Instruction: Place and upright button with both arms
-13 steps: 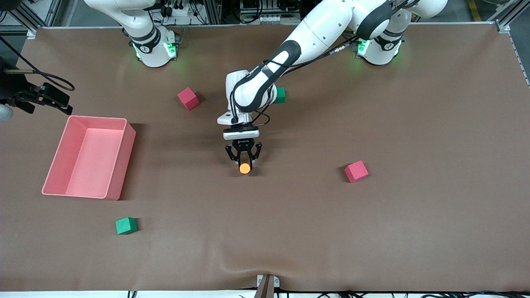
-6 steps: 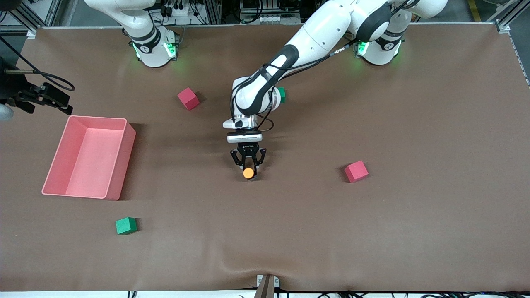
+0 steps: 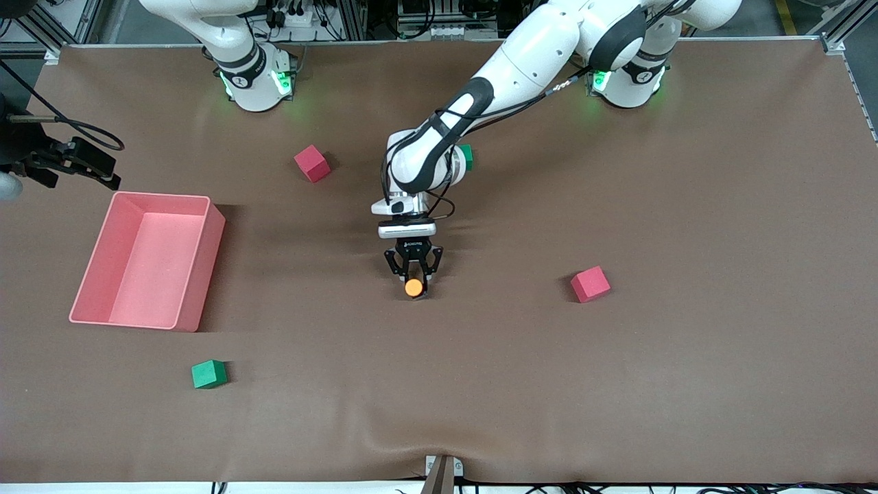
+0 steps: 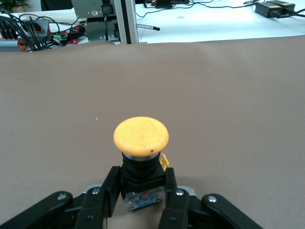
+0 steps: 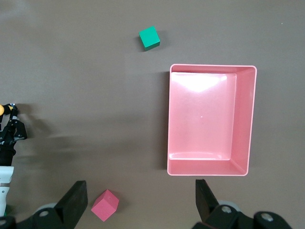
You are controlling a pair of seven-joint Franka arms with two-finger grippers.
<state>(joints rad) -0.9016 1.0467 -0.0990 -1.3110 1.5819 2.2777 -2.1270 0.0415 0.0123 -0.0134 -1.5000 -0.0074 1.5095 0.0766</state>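
Observation:
The button (image 3: 413, 287) has a round orange cap and a black body with a bluish end. My left gripper (image 3: 412, 274) is shut on it, low over the middle of the brown table. In the left wrist view the cap (image 4: 141, 135) faces up and the gripper (image 4: 141, 185) has a finger (image 4: 110, 187) on each side of the black body. I cannot tell if the button touches the table. My right gripper (image 5: 140, 202) is open and empty, high over the right arm's end of the table; it is at the left edge of the front view.
A pink bin (image 3: 161, 197) lies toward the right arm's end, also in the right wrist view (image 5: 212, 67). Pink cubes (image 3: 312, 163) (image 3: 590, 283) and green cubes (image 3: 208, 374) (image 3: 466, 156) are scattered about. The right wrist view shows a pink cube (image 5: 105, 205) and a green cube (image 5: 149, 37).
My left gripper has come down and slightly toward the front camera with the button in it. The right arm and the cubes have not moved.

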